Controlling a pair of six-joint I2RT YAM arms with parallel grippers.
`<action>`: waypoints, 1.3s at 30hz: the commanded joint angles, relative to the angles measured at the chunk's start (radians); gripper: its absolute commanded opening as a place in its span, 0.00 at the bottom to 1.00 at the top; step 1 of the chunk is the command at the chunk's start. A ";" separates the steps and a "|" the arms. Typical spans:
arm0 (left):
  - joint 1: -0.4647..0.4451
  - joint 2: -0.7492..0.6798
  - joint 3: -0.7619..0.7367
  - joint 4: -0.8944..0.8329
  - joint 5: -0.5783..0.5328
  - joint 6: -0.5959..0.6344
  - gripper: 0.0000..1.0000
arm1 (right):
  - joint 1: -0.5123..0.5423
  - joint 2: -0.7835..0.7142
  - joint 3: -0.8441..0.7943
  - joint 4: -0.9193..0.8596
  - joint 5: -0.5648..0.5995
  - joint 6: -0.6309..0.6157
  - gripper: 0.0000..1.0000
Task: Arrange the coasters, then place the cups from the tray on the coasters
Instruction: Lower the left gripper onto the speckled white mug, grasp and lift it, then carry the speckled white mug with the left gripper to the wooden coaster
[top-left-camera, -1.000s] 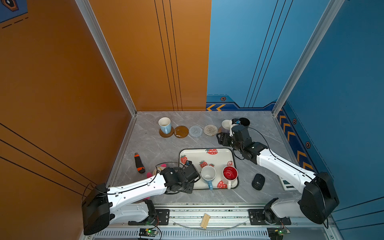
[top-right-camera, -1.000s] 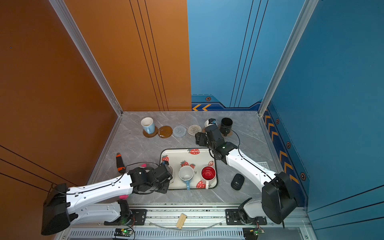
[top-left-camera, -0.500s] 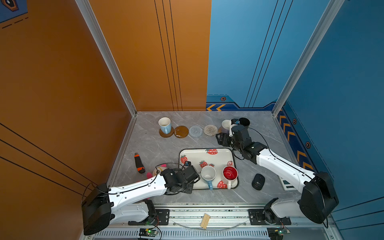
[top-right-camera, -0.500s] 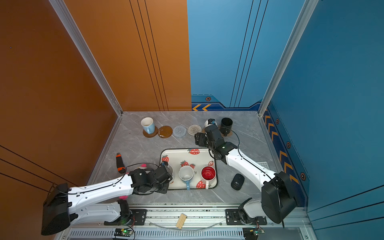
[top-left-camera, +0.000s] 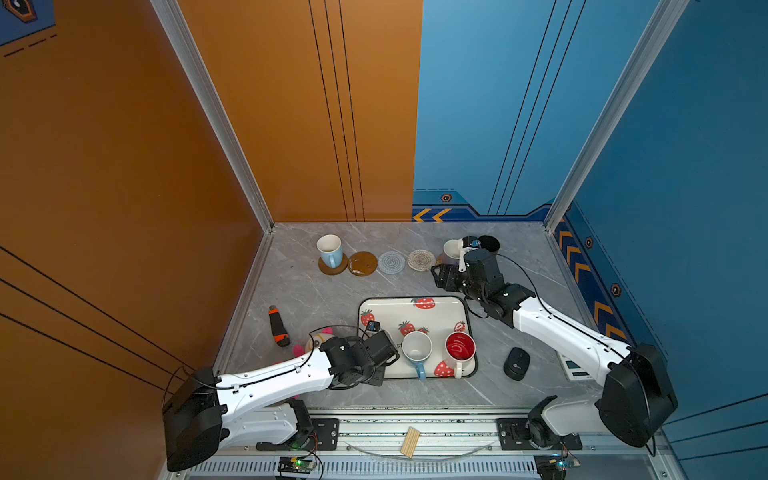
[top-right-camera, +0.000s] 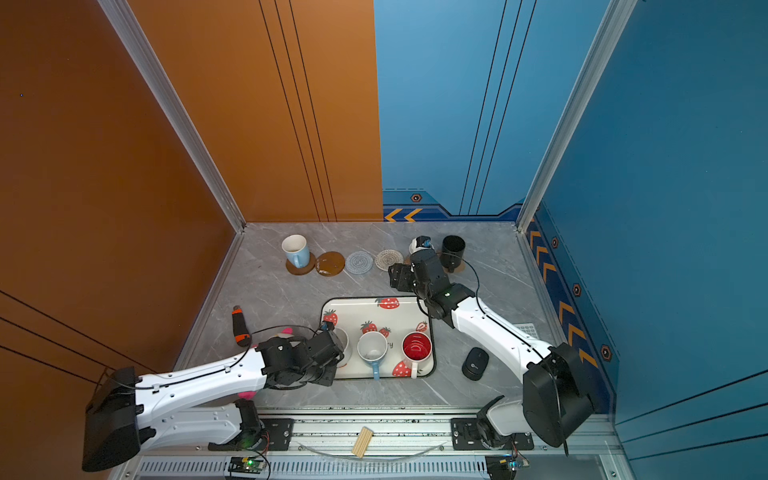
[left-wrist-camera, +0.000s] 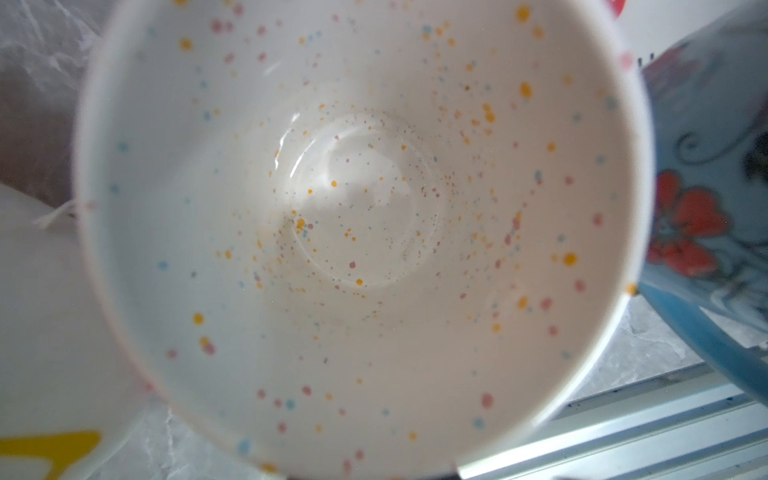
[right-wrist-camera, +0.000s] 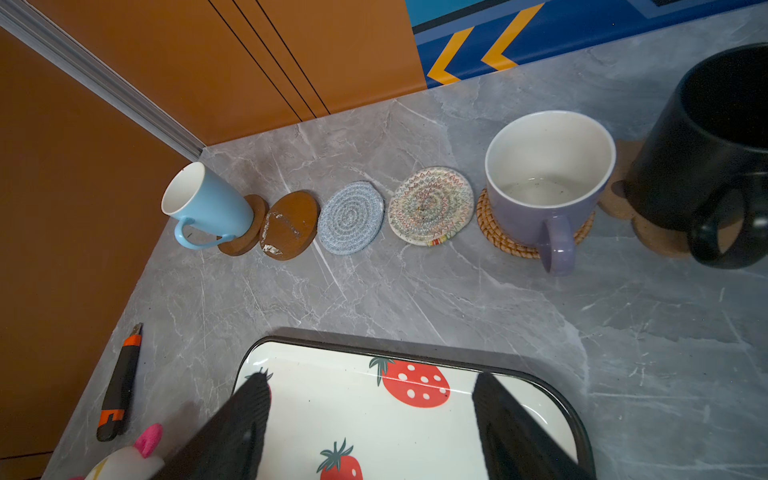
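The left gripper (top-right-camera: 334, 353) sits at the 9 o'clock edge of the tray (top-left-camera: 395, 309), right over the speckled cup (left-wrist-camera: 353, 208). Its jaws are hidden in every view, so I cannot tell whether they pinch the cup. The cup fills the left wrist view mouth-on: cream-white inside, sprinkled with orange, pink and blue dots. Just beside it, toward 3 o'clock, stands the flowered light blue cup (top-left-camera: 417, 349), white inside, with red blossoms on its wall and its handle at 6 o'clock. Next toward 3 o'clock is the white cup (top-left-camera: 460, 347) with the red inside. Both stand along the 6 o'clock side of the white, dark-rimmed, strawberry-printed tray.

The right gripper (right-wrist-camera: 371, 381) hangs near the tray's 1 o'clock corner, fingers spread wide with nothing between them. Beyond it at 12 o'clock runs the coaster row, from 9 to 3 o'clock:
- the plain light blue cup (top-left-camera: 330, 250) on a brown disc (right-wrist-camera: 249, 232)
- a bare brown disc (top-left-camera: 363, 263) with scuffed gloss
- the grey woven round (top-left-camera: 391, 262)
- the cream woven round (top-left-camera: 421, 260)
- the lavender cup (right-wrist-camera: 548, 187) on the rattan round (right-wrist-camera: 498, 237)
- the black cup (right-wrist-camera: 727, 145) on the paw-shaped coaster (right-wrist-camera: 656, 237)
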 joint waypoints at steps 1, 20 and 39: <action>0.009 -0.043 0.002 -0.014 -0.044 -0.018 0.00 | -0.007 0.002 0.001 0.009 -0.015 0.007 0.76; 0.061 -0.115 0.115 -0.089 -0.180 0.045 0.00 | -0.014 0.010 0.001 0.014 -0.040 0.001 0.76; 0.441 0.276 0.513 0.067 -0.085 0.344 0.00 | -0.044 0.000 -0.014 0.017 -0.116 -0.015 0.76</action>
